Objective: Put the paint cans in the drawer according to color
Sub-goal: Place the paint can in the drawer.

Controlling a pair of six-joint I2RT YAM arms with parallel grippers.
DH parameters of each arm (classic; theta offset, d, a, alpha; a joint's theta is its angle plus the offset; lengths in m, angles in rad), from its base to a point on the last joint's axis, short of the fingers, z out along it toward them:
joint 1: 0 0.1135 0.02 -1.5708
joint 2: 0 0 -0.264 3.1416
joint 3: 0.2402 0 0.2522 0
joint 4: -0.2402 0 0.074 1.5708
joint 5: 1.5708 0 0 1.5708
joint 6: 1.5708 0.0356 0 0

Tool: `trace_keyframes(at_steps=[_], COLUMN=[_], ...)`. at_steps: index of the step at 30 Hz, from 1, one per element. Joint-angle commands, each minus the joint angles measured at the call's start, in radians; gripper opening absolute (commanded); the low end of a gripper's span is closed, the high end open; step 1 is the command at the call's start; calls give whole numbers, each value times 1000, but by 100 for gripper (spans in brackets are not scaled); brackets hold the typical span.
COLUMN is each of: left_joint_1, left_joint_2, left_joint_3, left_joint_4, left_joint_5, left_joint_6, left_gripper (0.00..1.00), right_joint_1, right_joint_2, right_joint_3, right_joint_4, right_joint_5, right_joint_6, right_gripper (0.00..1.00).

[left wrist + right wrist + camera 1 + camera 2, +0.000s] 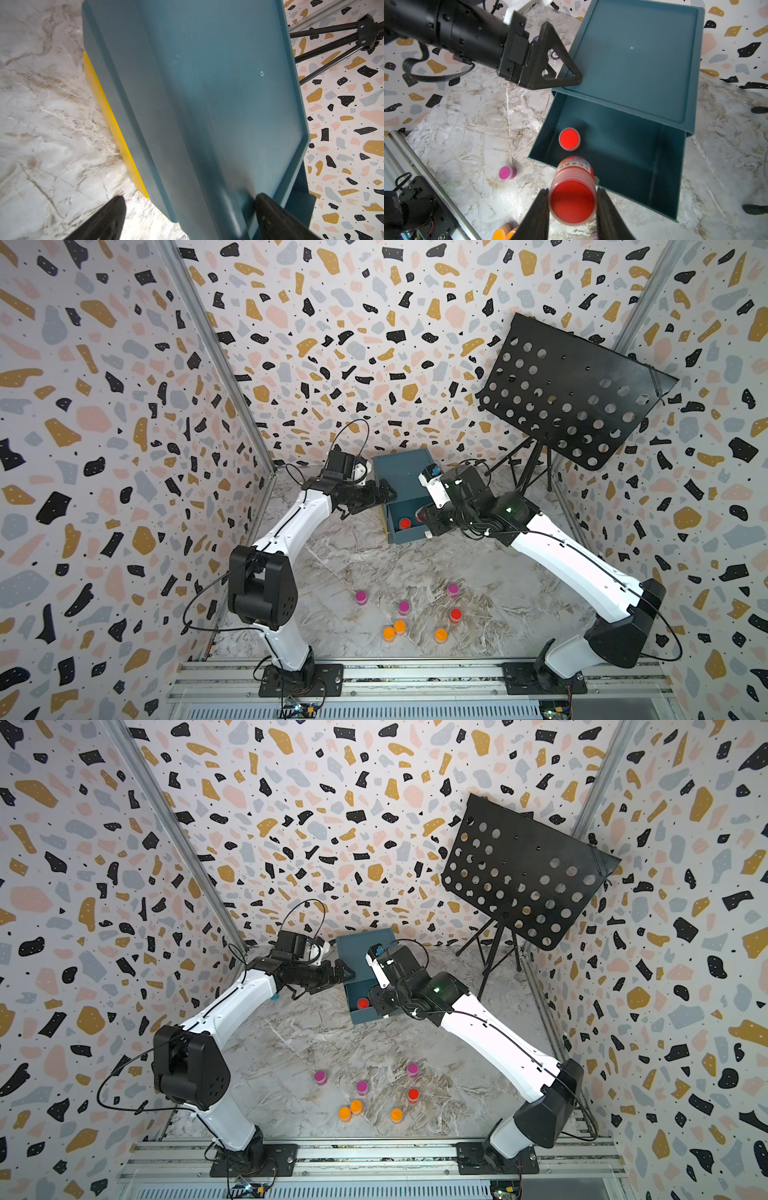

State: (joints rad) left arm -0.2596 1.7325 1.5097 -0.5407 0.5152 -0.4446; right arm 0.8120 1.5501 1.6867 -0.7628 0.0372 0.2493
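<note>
We see a red paint can [572,199] clamped between the right fingers [537,209] over the top drawer [623,133], pulled out of the teal box [633,52]; a second red can [569,138] stands inside it. The left fingers [274,218], spread wide, straddle the box's top edge. Three magenta cans [403,606], three orange cans [389,632] and a third red can [455,615] stand on the tabletop [353,556].

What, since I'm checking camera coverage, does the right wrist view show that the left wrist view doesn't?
Only the right wrist view: the right gripper shut on a red can, a second red can in the open drawer, and a magenta can on the table. Only the left wrist view: the box's yellow edge and the stand's tripod joint. Both: the teal box top and that table.
</note>
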Motion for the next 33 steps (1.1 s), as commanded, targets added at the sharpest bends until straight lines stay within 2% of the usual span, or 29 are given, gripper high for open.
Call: trace_keyframes(at_steps=[1,12,33], left_joint_1=[-5,-5,-6], left_joint_2=[-17,-10,-8], left_joint_3=[-22,-23,-21], left_joint_4=[-38,-38,-39], left_joint_5=[-27,-24,-13], left_joint_6=[26,24,20], left_gripper=[100,100,100], right_joint_1=[-27,-59,-59], right_joint_2=[52,146,200], right_joint_3=[82,129,123], right_joint_4=[-42,-87,-108], right_joint_5=[-37,-54,-31], right_joint_6=[-18,-28,-40], right_gripper=[21,20,18])
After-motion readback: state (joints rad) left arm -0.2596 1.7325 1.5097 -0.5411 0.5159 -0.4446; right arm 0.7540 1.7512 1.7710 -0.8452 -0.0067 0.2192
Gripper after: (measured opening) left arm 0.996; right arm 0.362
